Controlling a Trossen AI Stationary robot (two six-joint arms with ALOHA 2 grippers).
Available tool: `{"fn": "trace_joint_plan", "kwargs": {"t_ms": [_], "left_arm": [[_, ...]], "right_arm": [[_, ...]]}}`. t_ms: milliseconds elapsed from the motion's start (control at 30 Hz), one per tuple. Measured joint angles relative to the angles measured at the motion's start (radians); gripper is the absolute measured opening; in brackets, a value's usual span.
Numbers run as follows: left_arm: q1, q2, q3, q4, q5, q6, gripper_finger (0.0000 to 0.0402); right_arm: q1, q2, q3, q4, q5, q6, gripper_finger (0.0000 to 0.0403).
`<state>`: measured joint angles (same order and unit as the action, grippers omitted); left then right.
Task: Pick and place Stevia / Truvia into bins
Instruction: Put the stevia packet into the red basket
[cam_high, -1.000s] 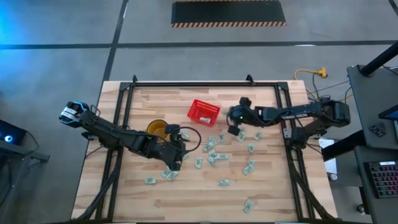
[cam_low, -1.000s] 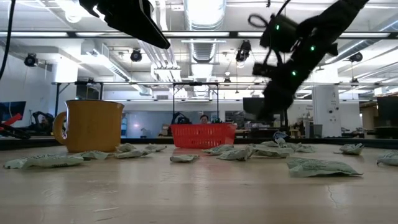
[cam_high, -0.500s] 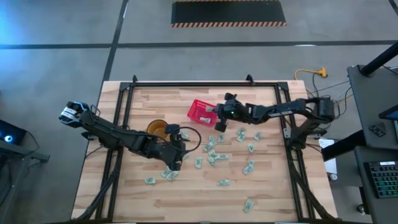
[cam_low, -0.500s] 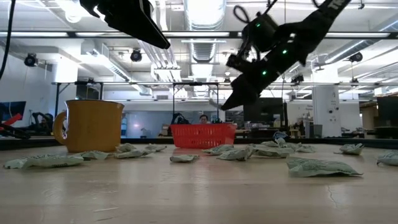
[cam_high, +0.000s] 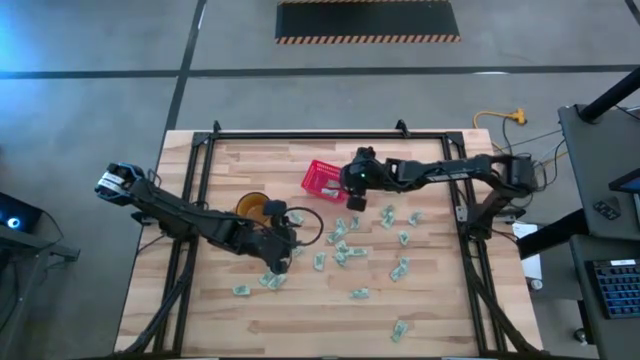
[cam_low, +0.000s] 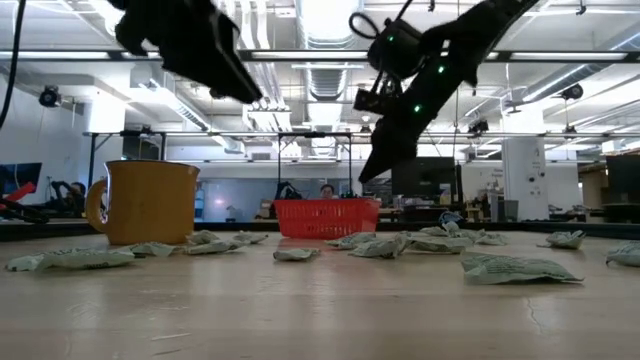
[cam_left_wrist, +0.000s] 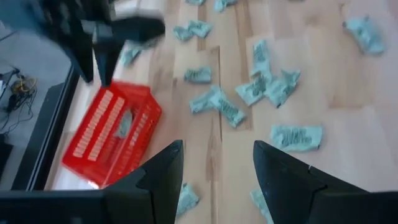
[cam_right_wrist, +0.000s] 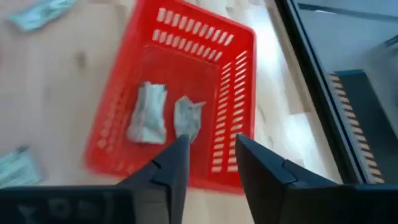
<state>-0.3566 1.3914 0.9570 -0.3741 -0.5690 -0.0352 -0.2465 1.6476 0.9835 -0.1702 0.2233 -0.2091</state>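
Right end effector over red basket, fingers spread, nothing pinched.
Basket: bright red, rectangular, latticed walls, centre-top of the high view on the wooden worktop; two crumpled pale green-white sachets in basket lie on its floor, one just past the fingertips. More loose sachets, small and flat, scatter centre to lower right of the high view. Left end effector spread, empty, hovers lower-left of basket, near yellow mug.

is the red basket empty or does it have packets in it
Not empty. The right wrist view shows two sachets lying on the floor of the red basket, below the right pincer.
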Motion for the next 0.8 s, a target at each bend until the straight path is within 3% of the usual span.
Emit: {"fn": "trace_joint_plan", "kwargs": {"t_ms": [167,467,800], "left_arm": [[0.044,0.000,-0.059,-0.003,-0.037,-0.012,0.0178],[0.185,0.027,-0.100,0.007,0.031,-0.064,0.0178],[0.307,0.219,-0.075,0.066,0.133,0.050,0.0178]], "right_arm": [[0.036,-0.097,-0.038,-0.129,-0.079,-0.007,0.0134],[0.129,-0.306,-0.205,-0.195,-0.403,-0.003,0.0116],[0.240,-0.515,-0.365,-0.137,-0.416,0.028,0.0097]]}}
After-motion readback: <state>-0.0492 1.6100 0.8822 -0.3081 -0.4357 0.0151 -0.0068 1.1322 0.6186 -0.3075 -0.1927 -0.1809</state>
